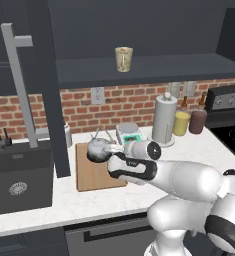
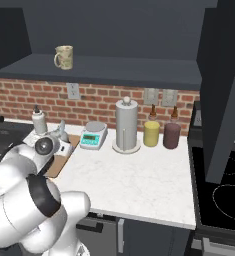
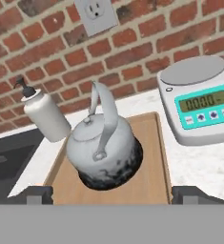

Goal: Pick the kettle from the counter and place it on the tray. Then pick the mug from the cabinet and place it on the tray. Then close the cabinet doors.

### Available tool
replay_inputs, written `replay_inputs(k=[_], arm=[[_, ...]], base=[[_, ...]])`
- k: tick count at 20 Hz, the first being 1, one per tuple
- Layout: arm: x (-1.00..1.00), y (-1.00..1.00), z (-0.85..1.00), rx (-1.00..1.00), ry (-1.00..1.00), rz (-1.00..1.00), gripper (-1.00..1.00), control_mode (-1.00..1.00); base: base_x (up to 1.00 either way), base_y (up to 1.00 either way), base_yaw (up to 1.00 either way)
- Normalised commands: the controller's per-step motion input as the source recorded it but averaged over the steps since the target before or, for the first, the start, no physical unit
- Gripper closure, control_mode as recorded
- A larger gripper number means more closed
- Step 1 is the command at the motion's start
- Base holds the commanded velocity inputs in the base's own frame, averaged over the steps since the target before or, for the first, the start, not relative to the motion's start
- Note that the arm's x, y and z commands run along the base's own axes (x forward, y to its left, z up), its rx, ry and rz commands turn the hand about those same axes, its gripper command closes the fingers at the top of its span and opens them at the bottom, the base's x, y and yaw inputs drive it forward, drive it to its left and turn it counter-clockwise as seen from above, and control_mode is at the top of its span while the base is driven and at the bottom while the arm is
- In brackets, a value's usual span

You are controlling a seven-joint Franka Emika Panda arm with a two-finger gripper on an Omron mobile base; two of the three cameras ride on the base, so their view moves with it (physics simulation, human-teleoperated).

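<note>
The silver-grey kettle [image 3: 104, 147] sits upright on the wooden tray [image 3: 151, 181], its wire handle up; it also shows over the tray [image 1: 91, 177] as the kettle [image 1: 98, 149]. My gripper [image 3: 112, 196] is open just in front of the kettle, fingers wide apart with nothing between them; from the base the gripper [image 1: 111, 159] hangs low beside the kettle. The beige mug [image 1: 123, 59] [image 2: 64, 57] stands on the shelf of the open cabinet [image 1: 154, 67]. One cabinet door [image 1: 46, 90] stands open at the left, another door [image 2: 224, 90] at the right.
A white soap bottle [image 3: 44, 114] stands left of the tray, and a white-and-teal scale [image 3: 199, 102] right of it. A paper towel roll [image 2: 126, 125], a yellow canister [image 2: 151, 133] and a dark red canister [image 2: 171, 135] line the brick wall. A sink [image 1: 19, 180] lies left; a stove [image 2: 224, 185] right.
</note>
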Motion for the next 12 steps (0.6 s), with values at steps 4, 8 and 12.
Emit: replay_inputs(k=[4, 8, 12], arm=[[-0.34, -0.15, 1.00, -0.08, 0.34, -0.20, -1.00, -1.00], [-0.25, -0.11, 1.00, -0.21, 0.46, -0.20, -1.00, -1.00], [-0.13, -0.32, 0.76, -0.19, 0.50, -0.16, -1.00, -1.00]], base=[[0.00, 0.00, 0.00], [0.00, 0.00, 0.00], [0.00, 0.00, 0.00]])
